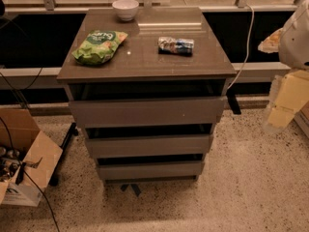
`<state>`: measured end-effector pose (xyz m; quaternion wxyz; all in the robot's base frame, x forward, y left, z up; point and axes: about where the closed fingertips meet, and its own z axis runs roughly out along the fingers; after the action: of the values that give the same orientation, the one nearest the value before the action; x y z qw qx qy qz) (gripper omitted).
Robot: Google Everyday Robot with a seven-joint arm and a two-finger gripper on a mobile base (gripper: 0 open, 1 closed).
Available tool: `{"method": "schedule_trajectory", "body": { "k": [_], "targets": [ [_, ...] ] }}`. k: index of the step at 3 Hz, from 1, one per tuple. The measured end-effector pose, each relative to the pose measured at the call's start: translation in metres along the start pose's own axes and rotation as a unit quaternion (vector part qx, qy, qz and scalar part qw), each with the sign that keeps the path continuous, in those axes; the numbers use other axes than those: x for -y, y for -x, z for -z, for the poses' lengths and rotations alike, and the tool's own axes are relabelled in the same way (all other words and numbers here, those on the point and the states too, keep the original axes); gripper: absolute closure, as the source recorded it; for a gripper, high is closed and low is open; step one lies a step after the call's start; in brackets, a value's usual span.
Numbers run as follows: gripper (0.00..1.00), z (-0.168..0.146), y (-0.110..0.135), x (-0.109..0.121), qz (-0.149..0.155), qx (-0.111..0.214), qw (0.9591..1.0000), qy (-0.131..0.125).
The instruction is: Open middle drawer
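Observation:
A grey-brown cabinet stands in the middle of the camera view with three stacked drawers. The middle drawer (148, 145) has a plain flat front with no handle, and a dark gap shows above it. The taller top drawer (145, 111) and the lowest drawer (149, 169) also show dark gaps above their fronts. My gripper (284, 100) is at the right edge, a pale yellowish shape below the white arm (297, 37). It hangs well to the right of the cabinet and touches no drawer.
On the cabinet top (145, 62) lie a green snack bag (99, 46), a white bowl (125, 8) and a blue-silver drink can on its side. An open cardboard box (24, 158) sits on the floor at left. A white cable (247, 47) hangs right of the cabinet. Speckled floor lies in front.

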<state>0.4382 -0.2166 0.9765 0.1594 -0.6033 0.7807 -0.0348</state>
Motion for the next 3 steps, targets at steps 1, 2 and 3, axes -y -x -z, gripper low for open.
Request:
{"method": "schedule_trajectory", "body": {
  "k": [1,2,3],
  "targets": [
    [0.00,0.000,0.000,0.000,0.000,0.000,1.0000,0.000],
    [0.00,-0.005,0.003,0.004,0.010,0.003,0.9999,-0.003],
    [0.00,-0.019,0.003,0.019,0.017,0.061,0.9979,-0.017]
  ]
}}
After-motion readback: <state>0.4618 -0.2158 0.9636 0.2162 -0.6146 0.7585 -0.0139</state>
